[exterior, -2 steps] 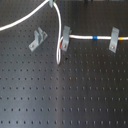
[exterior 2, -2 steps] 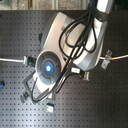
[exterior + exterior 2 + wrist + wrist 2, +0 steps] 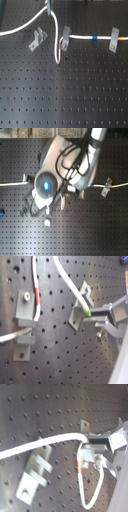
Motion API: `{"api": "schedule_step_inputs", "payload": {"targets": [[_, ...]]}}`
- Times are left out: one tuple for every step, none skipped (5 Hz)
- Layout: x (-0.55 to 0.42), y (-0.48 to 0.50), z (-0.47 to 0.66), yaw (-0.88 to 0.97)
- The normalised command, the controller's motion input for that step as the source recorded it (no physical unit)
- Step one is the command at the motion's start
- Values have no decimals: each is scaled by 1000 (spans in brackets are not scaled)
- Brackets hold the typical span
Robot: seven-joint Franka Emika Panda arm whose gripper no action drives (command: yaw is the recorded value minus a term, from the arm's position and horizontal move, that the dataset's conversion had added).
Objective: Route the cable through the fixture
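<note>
The tool [image 3: 102, 313] is clamped on the cable [image 3: 30, 25], above the bench [image 3: 65, 95]; the fixture [image 3: 37, 40] at 9 o'clock stands unthreaded.

First exterior view: oblique, mid-distance. Second exterior view: overhead. Both wrist views: close. All share cable [image 3: 80, 37].

The work surface is a matte black metal table [image 3: 75, 100] drilled with a regular grid of small holes, which fills nearly the whole of both exterior views and forms the backdrop in both wrist views. In the second exterior view a narrow strip of pale, blurred clutter [image 3: 30, 132] runs along the top edge beyond the table; its contents cannot be identified. Lighting is even and diffuse, with a soft sheen across the table and no hard shadows. No walls, floor or windows are discernible.
</note>
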Motion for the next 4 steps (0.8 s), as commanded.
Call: {"api": "schedule_step_inputs", "payload": {"targets": [[-507, -21, 434, 220], [-348, 306, 57, 0], [-215, 376, -2, -297], [-150, 305, 91, 0]]}}
